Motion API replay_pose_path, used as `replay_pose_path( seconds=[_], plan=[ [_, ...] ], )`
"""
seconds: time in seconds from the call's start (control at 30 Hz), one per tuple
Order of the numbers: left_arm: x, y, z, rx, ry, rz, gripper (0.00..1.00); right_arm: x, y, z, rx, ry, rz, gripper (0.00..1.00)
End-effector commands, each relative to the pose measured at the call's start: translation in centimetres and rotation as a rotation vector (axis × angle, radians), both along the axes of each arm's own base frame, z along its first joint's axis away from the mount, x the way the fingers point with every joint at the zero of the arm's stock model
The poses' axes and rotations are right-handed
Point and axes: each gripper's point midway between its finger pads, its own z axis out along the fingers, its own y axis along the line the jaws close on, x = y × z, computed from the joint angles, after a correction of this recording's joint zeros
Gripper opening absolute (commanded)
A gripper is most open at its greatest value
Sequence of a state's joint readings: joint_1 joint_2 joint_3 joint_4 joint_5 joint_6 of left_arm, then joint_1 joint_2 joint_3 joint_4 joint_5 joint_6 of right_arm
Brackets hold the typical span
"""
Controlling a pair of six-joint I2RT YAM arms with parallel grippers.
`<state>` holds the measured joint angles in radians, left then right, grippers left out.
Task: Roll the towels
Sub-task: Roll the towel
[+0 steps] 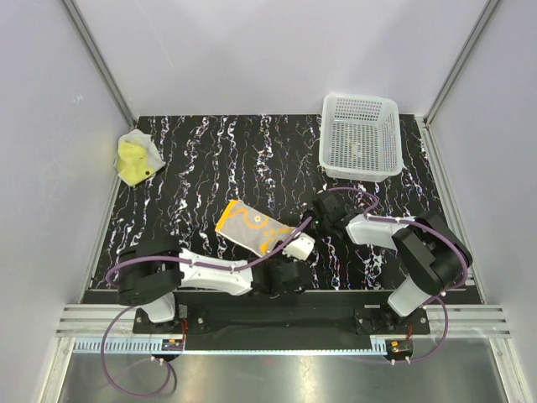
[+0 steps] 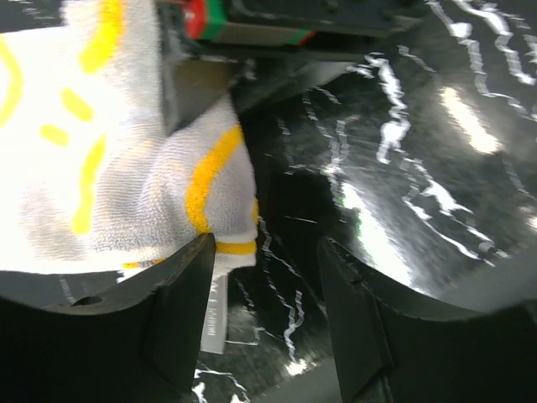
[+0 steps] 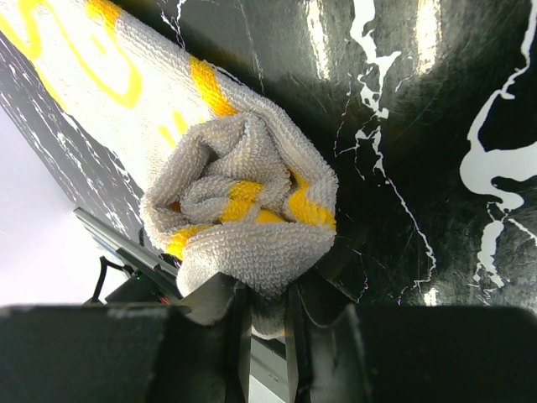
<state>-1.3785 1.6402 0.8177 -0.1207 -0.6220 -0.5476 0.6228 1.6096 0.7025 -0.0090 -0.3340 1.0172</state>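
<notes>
Table (image 1: 210, 159): black, white-veined, walled on 3 sides.

Orange towel (image 1: 250, 225): near the middle of the table, slightly toward the near edge. It lies diagonally. The far-left part is flat with the pale face and orange squiggles up. The near-right end is wound into a small roll, pale cloth outward.

Right gripper (image 3: 264, 323): narrow, pinched on the outer fold of that roll. In the right wrist view the spiral of cloth sits just ahead of the fingers (image 3: 306, 323), with a tuck of terry caught between them. The unrolled length runs away up-left over the table.

Left gripper (image 2: 268, 319): jaws apart, nothing between them. It sits low over the table at the near side of the roll. In the left wrist view a corner of the orange towel and its small label hang against the tip of 1 finger. The other finger stands clear over bare table.

Yellow towel (image 1: 136, 158): crumpled heap at the far-left corner of the table, by the wall, well apart from both arms.

White perforated basket (image 1: 361, 171): far-right corner. Contents cannot be told.
</notes>
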Motion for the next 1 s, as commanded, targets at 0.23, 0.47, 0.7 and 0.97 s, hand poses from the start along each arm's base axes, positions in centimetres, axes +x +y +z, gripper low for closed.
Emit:
replay_pose_path(
  seconds=[0.23, 0.47, 0.7, 0.97],
  plan=[
    [1.5, 0.5, 4.2, 0.094, -0.254, 0.100, 0.65, -0.6, 0.2, 0.8, 0.006, -0.004, 0.030, 0.22],
    [1.0, 0.1, 3.7, 0.178, -0.321, 0.109, 0.73, -0.6, 0.3, 1.1, 0.013, -0.005, 0.033, 0.22],
    [2.3, 1.2, 1.4, 0.259, -0.282, 0.184, 0.74, -1.0, 0.3, 1.8, 0.022, -0.010, 0.046, 0.22],
    [3.1, 1.5, -0.6, 0.270, -0.231, 0.175, 0.40, -1.4, 0.4, 2.0, 0.036, 0.001, 0.060, 0.22]
  ],
)
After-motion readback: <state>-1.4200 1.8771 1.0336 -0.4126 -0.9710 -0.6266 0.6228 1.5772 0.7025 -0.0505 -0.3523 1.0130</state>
